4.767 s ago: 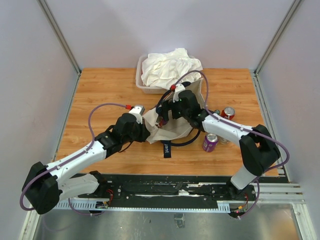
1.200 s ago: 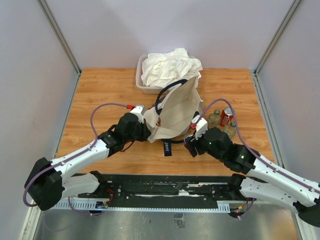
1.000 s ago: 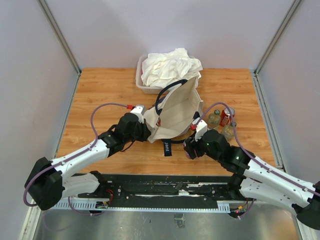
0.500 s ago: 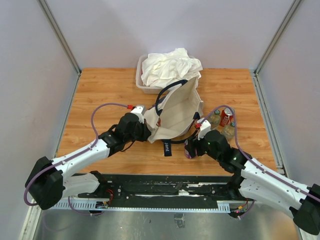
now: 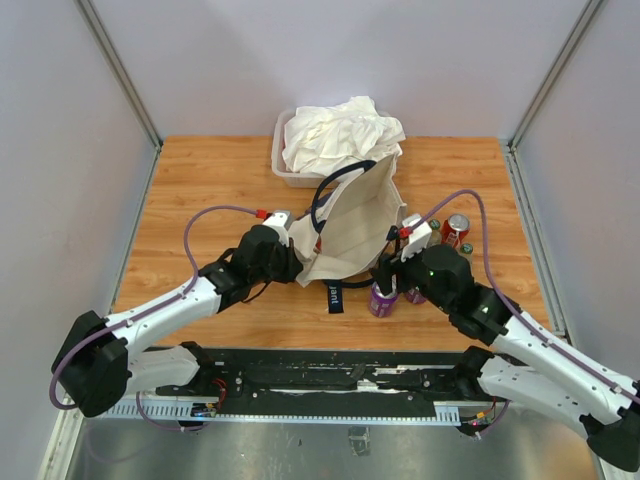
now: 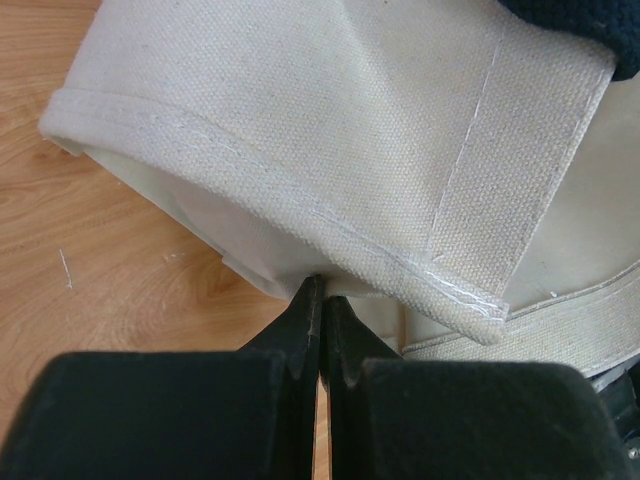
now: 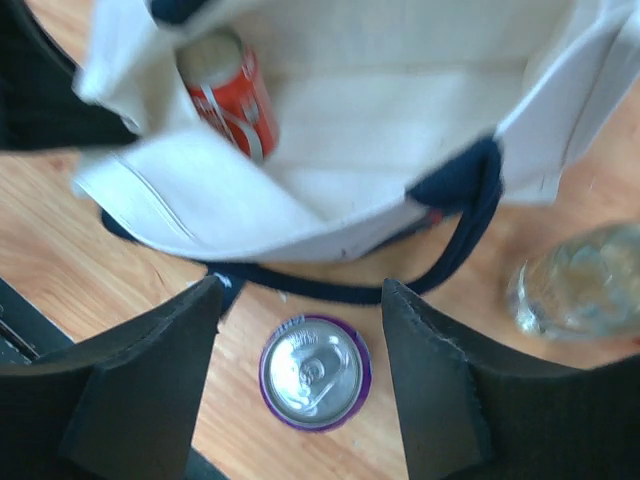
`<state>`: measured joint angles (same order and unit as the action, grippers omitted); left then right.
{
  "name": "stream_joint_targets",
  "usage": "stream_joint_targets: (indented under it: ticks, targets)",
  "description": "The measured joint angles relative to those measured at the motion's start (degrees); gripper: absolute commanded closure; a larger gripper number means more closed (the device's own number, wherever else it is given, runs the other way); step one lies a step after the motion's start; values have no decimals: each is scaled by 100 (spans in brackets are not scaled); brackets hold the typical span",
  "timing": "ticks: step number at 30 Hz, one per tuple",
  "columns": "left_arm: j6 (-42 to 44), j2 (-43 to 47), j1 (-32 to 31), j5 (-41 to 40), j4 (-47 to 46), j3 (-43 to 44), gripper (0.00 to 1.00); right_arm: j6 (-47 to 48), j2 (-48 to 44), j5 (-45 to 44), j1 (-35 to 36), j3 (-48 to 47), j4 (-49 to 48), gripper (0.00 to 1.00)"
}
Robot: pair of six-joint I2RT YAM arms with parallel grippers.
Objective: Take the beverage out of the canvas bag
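The cream canvas bag (image 5: 352, 222) with navy handles lies open at mid-table. My left gripper (image 5: 296, 260) is shut on its rim fabric (image 6: 330, 265), its fingertips pinched together at the hem. A purple beverage can (image 5: 383, 298) stands upright on the wood just in front of the bag. My right gripper (image 5: 388, 278) is open and empty above it; in the right wrist view the can top (image 7: 315, 372) sits between and below the spread fingers (image 7: 170, 350). A red can (image 7: 228, 95) lies inside the bag (image 7: 400, 110).
A clear tub with a white cloth heap (image 5: 340, 135) stands behind the bag. A second purple can (image 5: 414, 294), a red can (image 5: 456, 228) and small glass bottles (image 5: 464, 250) stand right of the bag. A bottle (image 7: 580, 285) shows at the right wrist view's edge.
My right gripper came out of the bag, brought the purple can to the wood in front of it, let go and drew back open. The left gripper kept its hold.
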<state>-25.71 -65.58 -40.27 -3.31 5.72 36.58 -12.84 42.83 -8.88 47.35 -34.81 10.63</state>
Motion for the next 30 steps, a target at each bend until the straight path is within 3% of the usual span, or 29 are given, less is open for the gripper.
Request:
stream_joint_targets:
  ticks: [6, 14, 17, 24, 30]
  targets:
    - [0, 15, 0, -13, 61, 44, 99, 404, 269, 232, 11, -1167, -11, 56]
    - [-9, 63, 0, -70, 90, 50, 99, 761, 1668, 645, 11, -1814, -518, 60]
    - [-28, 81, 0, -85, 92, 50, 99, 713, 2415, 750, -15, -1816, -651, 51]
    - [-63, 197, 0, -155, 101, 50, 99, 514, 3556, 1198, -87, -1834, -1010, 11]
    - [-66, 199, 0, -201, 177, 50, 99, 461, 4256, 1543, -92, -2138, -1287, 2]
